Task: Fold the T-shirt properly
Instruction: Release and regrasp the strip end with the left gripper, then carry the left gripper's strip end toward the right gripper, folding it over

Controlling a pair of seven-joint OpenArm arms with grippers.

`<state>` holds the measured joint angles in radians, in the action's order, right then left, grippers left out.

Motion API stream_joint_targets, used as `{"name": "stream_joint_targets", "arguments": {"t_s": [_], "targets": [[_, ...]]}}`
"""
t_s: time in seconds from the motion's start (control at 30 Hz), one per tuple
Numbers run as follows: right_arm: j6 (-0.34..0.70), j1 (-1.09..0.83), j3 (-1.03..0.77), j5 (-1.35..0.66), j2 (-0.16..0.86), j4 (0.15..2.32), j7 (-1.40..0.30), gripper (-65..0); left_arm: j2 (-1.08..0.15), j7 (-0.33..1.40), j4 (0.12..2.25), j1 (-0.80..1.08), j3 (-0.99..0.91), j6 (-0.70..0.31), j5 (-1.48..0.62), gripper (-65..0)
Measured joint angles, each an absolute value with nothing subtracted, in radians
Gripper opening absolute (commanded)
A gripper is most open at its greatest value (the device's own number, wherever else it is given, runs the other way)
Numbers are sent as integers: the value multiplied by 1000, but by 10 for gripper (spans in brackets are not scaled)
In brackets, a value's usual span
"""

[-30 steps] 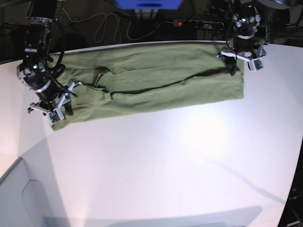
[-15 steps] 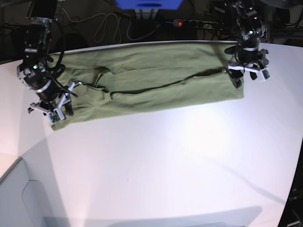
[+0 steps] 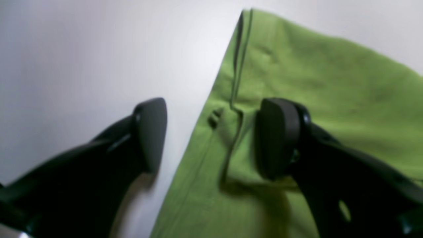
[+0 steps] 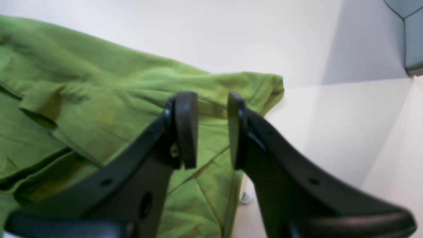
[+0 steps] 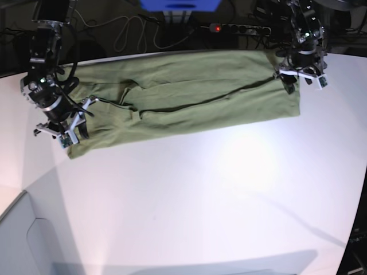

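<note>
The olive-green T-shirt (image 5: 183,103) lies as a long band across the back of the white table (image 5: 200,200). My left gripper (image 5: 299,80) is at its right end. In the left wrist view this gripper (image 3: 211,135) is open, with one finger over the bare table, the other over the T-shirt (image 3: 314,72), and the cloth's edge between them. My right gripper (image 5: 71,134) is at the left end. In the right wrist view its jaws (image 4: 211,129) stand narrowly apart, and a raised fold of the T-shirt (image 4: 99,92) runs between the pads.
Behind the table lie a power strip (image 5: 241,27) with a red light and loose cables (image 5: 132,31). A grey panel (image 5: 23,240) borders the table's near left corner. The table's curved edge runs along the right side.
My left gripper has shifted right and toward the back, to the shirt's right edge. The shirt's right edge and near left corner have slid slightly right. The right arm has barely moved.
</note>
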<state>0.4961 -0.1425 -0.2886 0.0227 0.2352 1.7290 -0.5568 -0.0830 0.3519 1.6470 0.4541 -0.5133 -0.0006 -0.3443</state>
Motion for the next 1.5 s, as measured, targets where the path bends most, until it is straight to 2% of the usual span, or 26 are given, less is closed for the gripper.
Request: {"name": "stream_joint_targets", "arguments": {"t_s": [0.4, 0.47, 0.6, 0.67, 0.73, 1.0, 1.07, 1.1, 1.33, 1.5], "targets": [[496, -142, -287, 23, 235, 1729, -557, -508, -83, 283, 1591, 451, -456, -4, -341, -238], [496, -142, -287, 23, 235, 1729, -557, -508, -83, 281, 1591, 451, -456, -4, -340, -281], [496, -142, -288, 23, 235, 1729, -557, -508, -84, 284, 1588, 451, -458, -1, -341, -452], [496, -142, -288, 23, 235, 1730, -557, -509, -83, 284, 1588, 454, -458, -1, -343, -501], [496, -142, -288, 23, 235, 1730, -557, -509, -83, 284, 1588, 454, -458, -1, -345, -532], [496, -168, -290, 23, 235, 1835, -567, -510, -83, 275, 1575, 454, -458, -5, -355, -551], [496, -187, -290, 16, 233, 1895, -620, -510, -83, 275, 1574, 451, -458, -5, -356, -595], [496, -197, -292, 19, 224, 1925, -643, -511, -79, 276, 1575, 451, -459, -5, -356, -641], [496, -286, -349, 23, 76, 1998, -694, -510, -64, 276, 1579, 449, -461, -2, -356, -650], [496, -342, -346, 19, 58, 1985, -697, -510, -61, 339, 1635, 455, -464, 1, -344, -650]]}}
